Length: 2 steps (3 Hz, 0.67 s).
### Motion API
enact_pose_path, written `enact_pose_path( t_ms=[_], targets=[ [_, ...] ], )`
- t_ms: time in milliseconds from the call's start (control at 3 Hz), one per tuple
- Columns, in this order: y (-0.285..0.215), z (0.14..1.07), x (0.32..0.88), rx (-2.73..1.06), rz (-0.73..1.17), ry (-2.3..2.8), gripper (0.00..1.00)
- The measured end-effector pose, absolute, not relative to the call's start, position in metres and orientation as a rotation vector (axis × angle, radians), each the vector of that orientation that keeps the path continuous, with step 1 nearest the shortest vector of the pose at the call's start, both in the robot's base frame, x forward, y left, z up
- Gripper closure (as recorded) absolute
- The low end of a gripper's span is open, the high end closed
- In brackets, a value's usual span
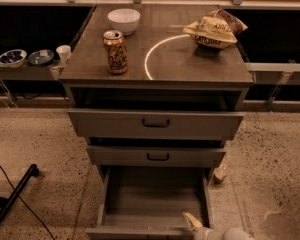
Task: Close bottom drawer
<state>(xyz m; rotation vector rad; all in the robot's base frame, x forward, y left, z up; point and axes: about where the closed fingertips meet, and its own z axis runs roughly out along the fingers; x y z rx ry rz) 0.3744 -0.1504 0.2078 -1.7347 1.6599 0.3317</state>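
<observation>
The bottom drawer point(155, 196) of the grey-brown cabinet is pulled far out toward me. Its inside is empty, and its front panel point(135, 232) lies at the bottom edge of the view, so its handle is out of sight. My gripper point(192, 221) comes in from the bottom right. Its pale tip sits at the right end of the drawer's front rim, just inside the drawer. The white wrist point(225, 233) trails off to the right.
The middle drawer point(157, 156) and top drawer point(156, 124) stand slightly out. On the cabinet top point(190, 66) are a can point(115, 51), a white bowl point(124, 20) and a chip bag point(212, 31). A black stand leg point(12, 199) lies on the floor at left.
</observation>
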Motion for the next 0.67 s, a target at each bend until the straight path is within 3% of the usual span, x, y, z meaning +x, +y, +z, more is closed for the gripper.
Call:
enact_pose_path(
  t_ms=[667],
  targets=[
    [-0.1589, 0.1844, 0.3715, -1.750, 0.333, 1.742, 0.50]
  ],
)
